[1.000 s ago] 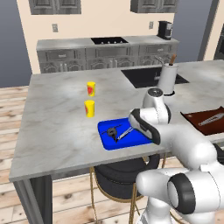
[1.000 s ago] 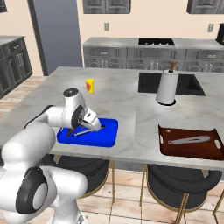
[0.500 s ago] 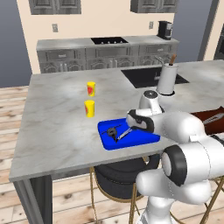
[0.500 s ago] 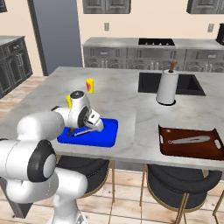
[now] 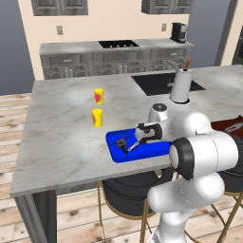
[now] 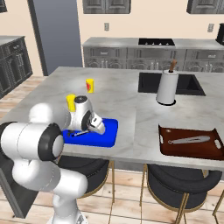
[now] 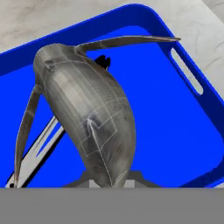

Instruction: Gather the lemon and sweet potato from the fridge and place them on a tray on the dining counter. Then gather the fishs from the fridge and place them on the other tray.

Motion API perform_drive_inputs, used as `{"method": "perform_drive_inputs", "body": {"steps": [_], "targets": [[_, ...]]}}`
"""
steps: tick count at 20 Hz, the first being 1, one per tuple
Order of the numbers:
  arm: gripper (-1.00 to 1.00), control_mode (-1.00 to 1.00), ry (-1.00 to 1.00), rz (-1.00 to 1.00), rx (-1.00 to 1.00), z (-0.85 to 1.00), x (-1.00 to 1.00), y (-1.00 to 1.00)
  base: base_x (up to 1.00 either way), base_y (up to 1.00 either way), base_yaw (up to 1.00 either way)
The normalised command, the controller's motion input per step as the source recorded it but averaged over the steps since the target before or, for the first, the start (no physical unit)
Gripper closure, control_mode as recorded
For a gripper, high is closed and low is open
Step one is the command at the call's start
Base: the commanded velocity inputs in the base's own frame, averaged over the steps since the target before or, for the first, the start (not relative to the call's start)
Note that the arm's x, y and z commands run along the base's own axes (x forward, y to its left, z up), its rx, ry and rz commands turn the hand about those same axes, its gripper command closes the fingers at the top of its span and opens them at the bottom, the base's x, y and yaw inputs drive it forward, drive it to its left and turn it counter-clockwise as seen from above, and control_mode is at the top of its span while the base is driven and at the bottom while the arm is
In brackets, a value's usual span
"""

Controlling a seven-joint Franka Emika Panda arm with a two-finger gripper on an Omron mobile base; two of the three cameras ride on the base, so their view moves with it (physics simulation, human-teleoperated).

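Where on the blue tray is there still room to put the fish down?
The blue tray is bare on the side by its slot handle, beside the fish held in the shut end effector. The opposite side is crowded: a thin silvery utensil lies there under the held fish.

The fish (image 7: 87, 113) looks dull silvery-grey, smooth, faintly scaled, with thin stiff fins. The blue tray (image 7: 192, 131) reads as glossy, flat-coloured plastic. The dining counter (image 5: 61, 133) has a polished, light grey marbled stone top. The reddish-brown tray (image 6: 192, 151) near its right edge looks like satin wood or lacquer, and the stools' (image 6: 179, 183) legs like brassy metal.
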Motion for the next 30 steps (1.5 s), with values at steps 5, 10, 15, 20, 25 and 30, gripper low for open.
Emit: {"method": "perform_drive_inputs", "body": {"steps": [5,10,15,20,25,30], "targets": [[1.0,-1.0,0.03,0.0,0.01,-0.31,0.23,0.0,0.0,0.0,0.0],[-1.0,-1.0,0.04,0.0,0.01,-0.33,0.17,0.0,0.0,0.0,0.0],[-1.0,-1.0,0.04,0.0,0.03,-0.28,0.14,0.0,0.0,0.0,0.0],[-1.0,-1.0,0.04,0.0,0.06,-0.06,0.11,-0.03,0.0,0.0,0.0],[-1.0,-1.0,0.09,0.0,0.07,0.57,-0.02,-0.14,0.0,0.0,0.0],[-1.0,-1.0,0.11,0.0,0.04,0.9,-0.03,-0.13,0.0,0.0,0.0]]}}
